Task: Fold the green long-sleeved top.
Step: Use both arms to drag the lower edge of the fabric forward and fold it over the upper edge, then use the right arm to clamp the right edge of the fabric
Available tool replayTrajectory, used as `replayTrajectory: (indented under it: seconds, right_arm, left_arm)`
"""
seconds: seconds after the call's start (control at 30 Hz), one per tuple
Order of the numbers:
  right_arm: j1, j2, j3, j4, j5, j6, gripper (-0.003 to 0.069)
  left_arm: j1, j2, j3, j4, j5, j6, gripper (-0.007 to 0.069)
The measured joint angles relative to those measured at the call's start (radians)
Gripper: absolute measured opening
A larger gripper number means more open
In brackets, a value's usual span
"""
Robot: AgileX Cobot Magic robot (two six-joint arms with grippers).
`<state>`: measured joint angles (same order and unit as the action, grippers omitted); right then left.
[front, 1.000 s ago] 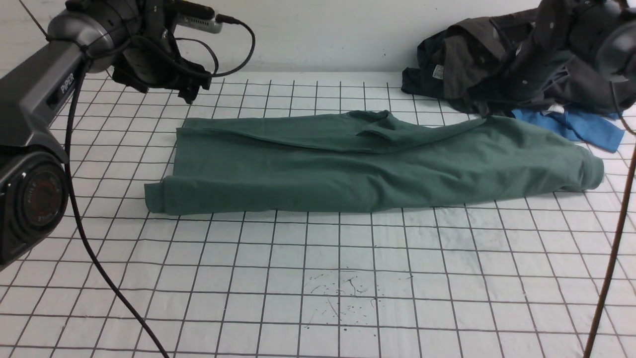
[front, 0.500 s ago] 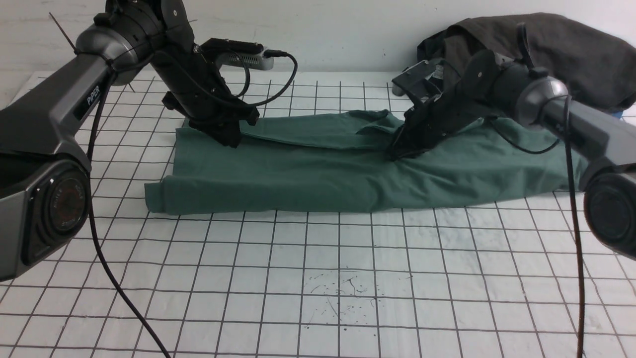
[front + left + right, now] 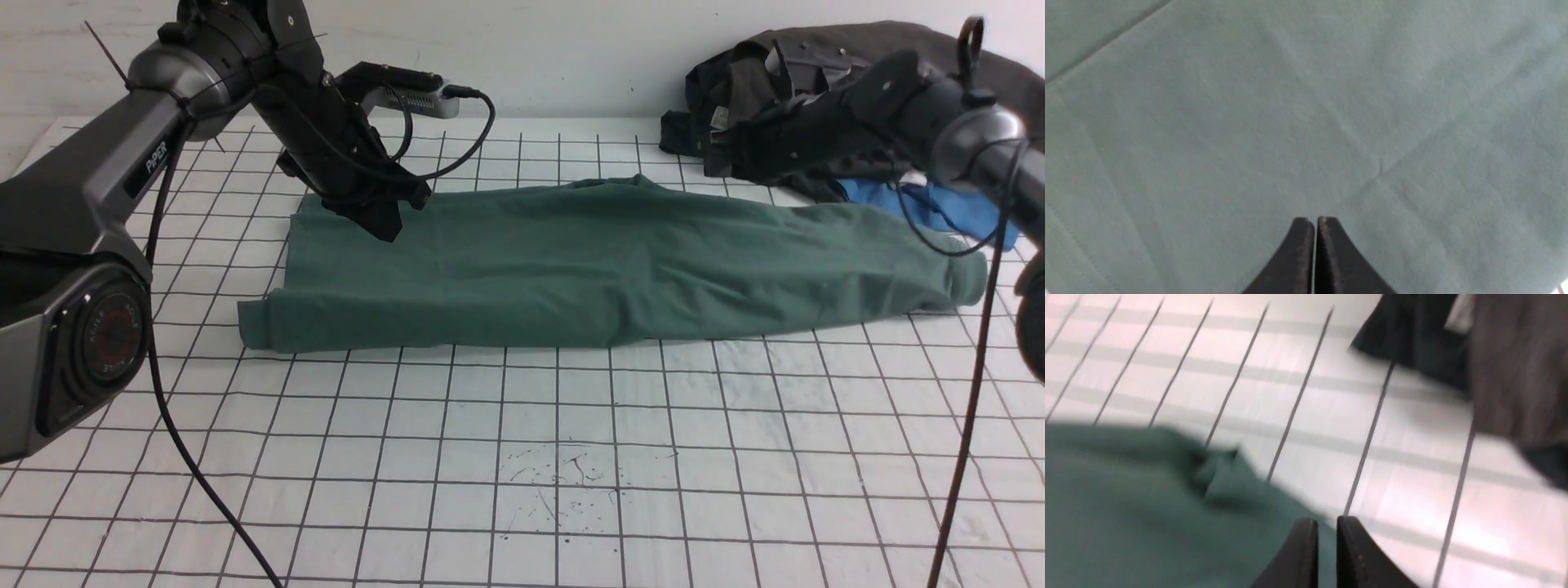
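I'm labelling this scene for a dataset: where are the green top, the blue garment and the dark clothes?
green top [image 3: 571, 261], front view, middle of its body.
blue garment [image 3: 951, 214], front view, the visible strip behind the top.
dark clothes [image 3: 824, 45], front view, upper grey fold of the pile.

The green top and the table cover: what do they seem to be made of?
Green top: soft matte knit, probably cotton; it drapes in gentle creases. Table cover: smooth white sheet with black grid, perhaps plastic; faint wrinkles and slight sheen.
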<state>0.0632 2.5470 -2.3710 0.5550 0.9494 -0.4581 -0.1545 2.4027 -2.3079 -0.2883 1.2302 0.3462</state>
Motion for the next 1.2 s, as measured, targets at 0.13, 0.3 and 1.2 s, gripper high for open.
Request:
replayTrajectory:
  seconds: [0.13, 0.3, 1.2]
  right_arm:
    - [-0.032, -0.012, 0.002, -0.175, 0.253, 0.009, 0.0074]
    - [-0.101, -0.048, 0.122, -0.324, 0.271, 0.139, 0.0076]
    - [-0.257, -0.309, 0.362, -0.369, 0.264, 0.221, 0.0319]
  left_arm:
    - [0.0, 0.0, 0.012, 0.005, 0.001, 0.0, -0.0008]
    - [0.0, -0.014, 0.111, 0.061, 0.0, -0.022, -0.0008]
    - [0.002, -0.507, 0.595, 0.212, -0.086, -0.048, -0.0007]
